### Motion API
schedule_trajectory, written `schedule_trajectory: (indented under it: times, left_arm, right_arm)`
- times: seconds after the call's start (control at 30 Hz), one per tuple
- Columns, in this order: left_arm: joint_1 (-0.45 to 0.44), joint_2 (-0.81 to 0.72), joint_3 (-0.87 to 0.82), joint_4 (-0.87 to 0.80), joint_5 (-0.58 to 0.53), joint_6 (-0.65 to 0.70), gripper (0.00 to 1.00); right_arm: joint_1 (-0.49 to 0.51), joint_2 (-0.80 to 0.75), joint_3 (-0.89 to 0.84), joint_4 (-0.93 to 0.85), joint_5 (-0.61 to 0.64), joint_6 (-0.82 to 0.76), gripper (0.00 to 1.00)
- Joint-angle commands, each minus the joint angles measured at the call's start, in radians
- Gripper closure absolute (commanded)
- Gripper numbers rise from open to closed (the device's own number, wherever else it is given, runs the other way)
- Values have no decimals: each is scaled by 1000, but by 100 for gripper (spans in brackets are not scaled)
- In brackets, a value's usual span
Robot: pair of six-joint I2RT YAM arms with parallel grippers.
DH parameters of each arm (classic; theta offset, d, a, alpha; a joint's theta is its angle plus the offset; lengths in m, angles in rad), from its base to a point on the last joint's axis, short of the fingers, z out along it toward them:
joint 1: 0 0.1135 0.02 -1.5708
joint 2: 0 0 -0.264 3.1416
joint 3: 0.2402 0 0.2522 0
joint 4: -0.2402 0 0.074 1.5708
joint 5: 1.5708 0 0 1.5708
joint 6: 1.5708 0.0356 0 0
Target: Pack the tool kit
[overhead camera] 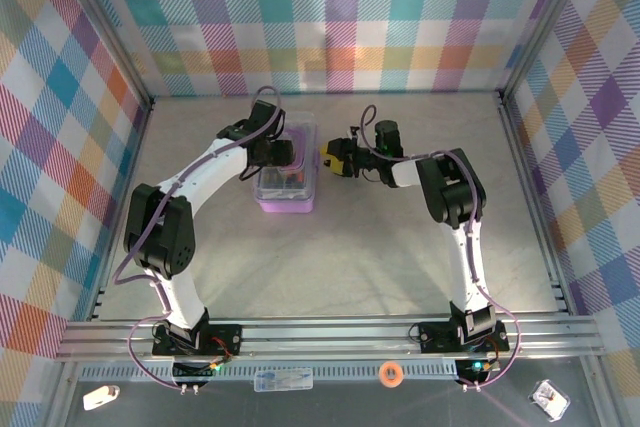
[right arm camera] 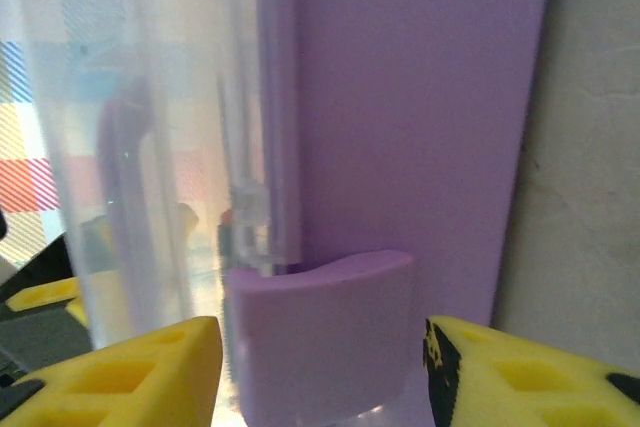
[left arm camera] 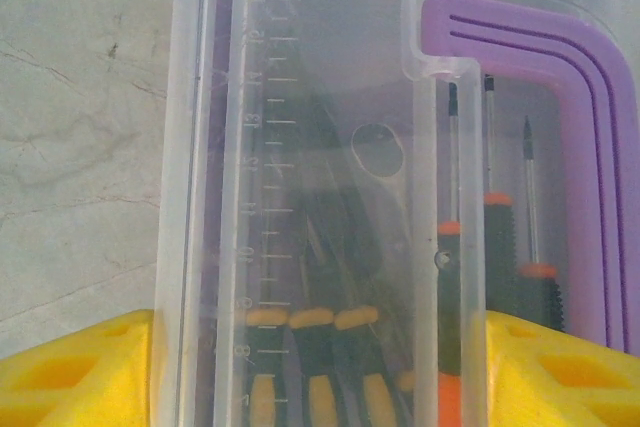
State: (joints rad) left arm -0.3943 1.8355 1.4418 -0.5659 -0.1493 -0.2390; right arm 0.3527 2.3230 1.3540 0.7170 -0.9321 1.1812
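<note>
Tool kit point(overhead camera: 287, 185) sits on the bench point(left arm camera: 70, 97) directly between my two sets of fingers, and each arm reaches in to one of its sides.

On the left wrist feed, my left fingers point(left arm camera: 80, 372) are spread wide, and the clear lid point(left arm camera: 300, 147) fills the whole span between them. Each finger sits against one of its long edges, which I read as a hold on the lid. Just beyond those fingertips, through the plastic, I count several screwdrivers point(left arm camera: 497, 237) lying side by side, some with orange collars. The purple handle point(left arm camera: 600, 167) curves past the far side of the right-hand finger.

My right fingers point(right arm camera: 130, 367) sit apart, one on either side of a purple latch tab point(right arm camera: 320, 337). A sliver of gap shows on each side, so I judge them not yet clamped.

I'd say the loading is largely done, since the tools are inside. What seems left is bringing the lid fully down and snapping the latch.

I cannot tell whether the lid is seated or partly raised, because both wrist feeds sit too close and the overhead one is too small. The screwdriver handles are cut off at the fingertips, so I can't confirm every tool is in. The tools behind the lid's ruler markings are blurred.
</note>
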Motion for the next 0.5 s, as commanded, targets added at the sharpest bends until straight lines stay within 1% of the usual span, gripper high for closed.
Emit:
schedule_trajectory:
  times: [0.0,0.03,0.13,0.27,0.37,0.47]
  left_arm:
    - [20,236,-193,-204,277,-61,90]
    - [20,234,-193,-203,285,-60,90]
    - [25,229,-192,-200,305,-59,90]
    - [33,220,-195,-203,313,-54,89]
    - [50,208,-215,-174,376,-61,90]
    - [56,197,-216,-166,407,-62,90]
  right_arm:
    - [4,10,-13,70,-18,14,52]
    - [3,9,-21,65,-11,11,54]
    - [3,23,-24,98,-14,33,54]
    - [6,51,-14,215,-36,108,48]
    - [13,48,-9,246,-52,124,44]
    - [23,33,-20,254,-54,124,41]
